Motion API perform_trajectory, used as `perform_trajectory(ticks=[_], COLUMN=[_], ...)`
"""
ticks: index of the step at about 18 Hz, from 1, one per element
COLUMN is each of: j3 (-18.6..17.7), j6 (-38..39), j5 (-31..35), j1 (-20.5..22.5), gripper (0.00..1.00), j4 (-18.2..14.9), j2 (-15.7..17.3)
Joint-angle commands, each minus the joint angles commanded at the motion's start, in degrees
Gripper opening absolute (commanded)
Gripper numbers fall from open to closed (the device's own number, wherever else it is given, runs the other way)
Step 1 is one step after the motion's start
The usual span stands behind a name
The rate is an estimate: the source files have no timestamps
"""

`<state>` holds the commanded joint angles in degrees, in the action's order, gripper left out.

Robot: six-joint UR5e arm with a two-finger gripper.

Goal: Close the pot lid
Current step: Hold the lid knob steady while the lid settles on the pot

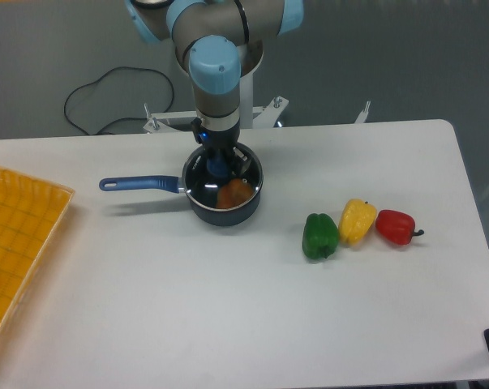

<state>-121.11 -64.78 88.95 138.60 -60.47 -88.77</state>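
The dark blue pot (pixel 228 212) stands on the white table, left of centre, with its long blue handle (pixel 139 184) pointing left. The glass lid (pixel 248 180) with its thin metal rim lies level over the pot's mouth. An orange thing (pixel 235 193) shows through the glass inside the pot. My gripper (pixel 219 164) comes straight down from above, and its dark fingers sit close on either side of the lid's blue knob (pixel 218 168). Whether the lid rests fully on the pot's rim I cannot tell.
A green pepper (pixel 319 236), a yellow pepper (pixel 357 221) and a red pepper (pixel 395 227) lie in a row to the right of the pot. A yellow tray (pixel 17 243) sits at the table's left edge. A black cable (pixel 106 89) lies behind the table.
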Motion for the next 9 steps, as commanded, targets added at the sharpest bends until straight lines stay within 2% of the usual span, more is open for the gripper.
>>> perform_trajectory(ticks=[1, 4, 9], j3=[0.00, 0.00, 0.09], j6=[0.00, 0.00, 0.00], j5=[0.00, 0.00, 0.00], j1=[0.00, 0.00, -0.09], gripper=[0.51, 0.56, 0.58], j4=[0.00, 0.00, 0.00], j2=[0.00, 0.00, -0.26])
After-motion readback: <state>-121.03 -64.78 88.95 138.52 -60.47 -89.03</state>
